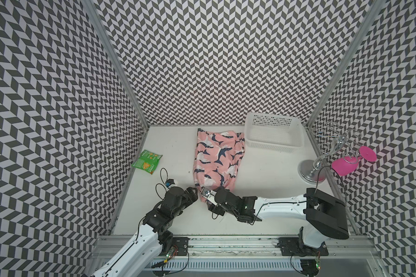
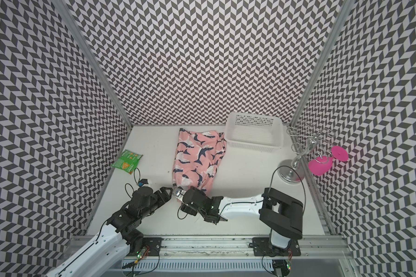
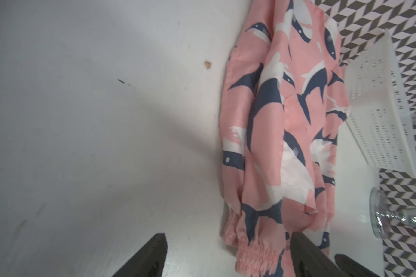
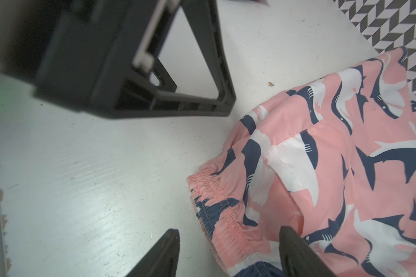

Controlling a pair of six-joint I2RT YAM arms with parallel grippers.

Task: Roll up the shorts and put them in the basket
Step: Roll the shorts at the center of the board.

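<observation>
Shorts (image 1: 217, 158) flat, folded lengthwise, not rolled; L pincer (image 3: 228, 237) & R pincer (image 4: 229, 230) spread at gathered w/band.

Pink shorts (image 1: 216, 158) bear navy-and-white sharks; basket (image 1: 274, 145) white, packet (image 1: 147, 162) green.

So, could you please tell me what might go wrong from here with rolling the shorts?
The left gripper and right gripper both hang open at the same waistband end, close together, so they might collide. The far corner of the shorts lies right by the basket; rolling could nudge it. The fabric is wrinkled and unevenly folded, so the roll may skew.
</observation>
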